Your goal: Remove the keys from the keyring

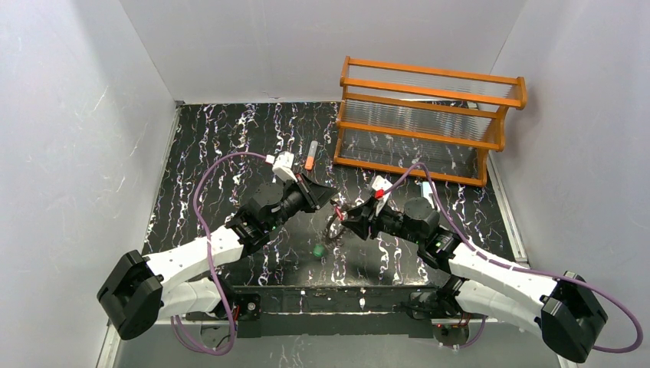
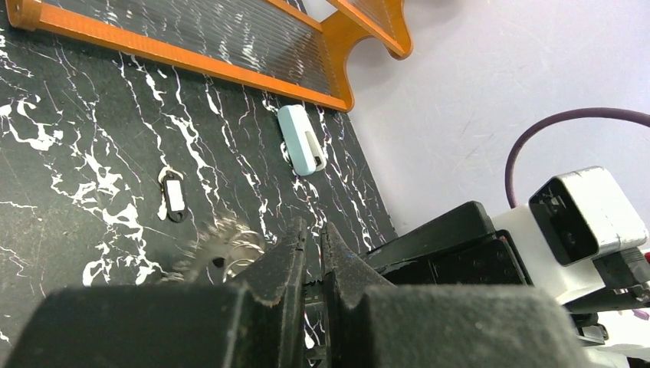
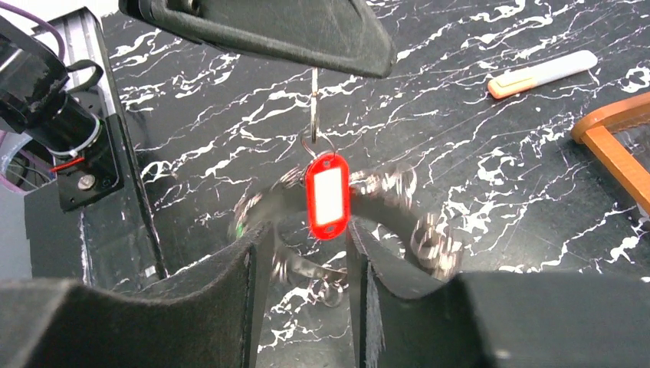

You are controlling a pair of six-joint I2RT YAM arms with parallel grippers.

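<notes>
Right wrist view: we see the red key point(image 3: 327, 195) hanging upright from its link, pinched by the left gripper point(image 3: 314, 65), directly between the parted, empty jaws of the right gripper point(image 3: 309, 234), the blurred keyring point(image 3: 383, 188) just behind.

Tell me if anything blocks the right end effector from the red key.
Nothing visible does: the red key hangs from the left end effector, directly before the open right end effector. The blurred keyring is behind the key.
</notes>
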